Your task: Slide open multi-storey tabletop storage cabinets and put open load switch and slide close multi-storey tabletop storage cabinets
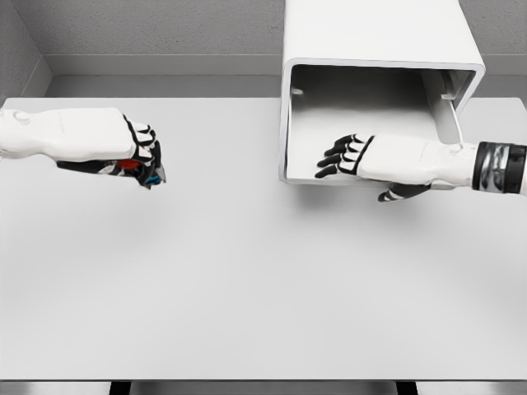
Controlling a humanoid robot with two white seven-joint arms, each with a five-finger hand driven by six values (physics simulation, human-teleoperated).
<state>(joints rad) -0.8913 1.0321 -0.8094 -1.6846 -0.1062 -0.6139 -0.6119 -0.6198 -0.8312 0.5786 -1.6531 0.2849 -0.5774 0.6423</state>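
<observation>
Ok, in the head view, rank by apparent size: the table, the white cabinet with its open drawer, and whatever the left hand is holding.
Largest to smallest as they appear:
1. Flat white table, filling most of the view.
2. White boxy storage cabinet with its drawer pulled open.
3. Small red-and-black load switch, mostly hidden in the left hand.

Left hand (136,156) grips load switch (128,165) (partly hidden); cabinet (370,49) drawer (362,123) open.

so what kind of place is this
Likely a simulated test bench: a bare white table, plain grey walls, and one white storage cabinet with its drawer slid open.
</observation>
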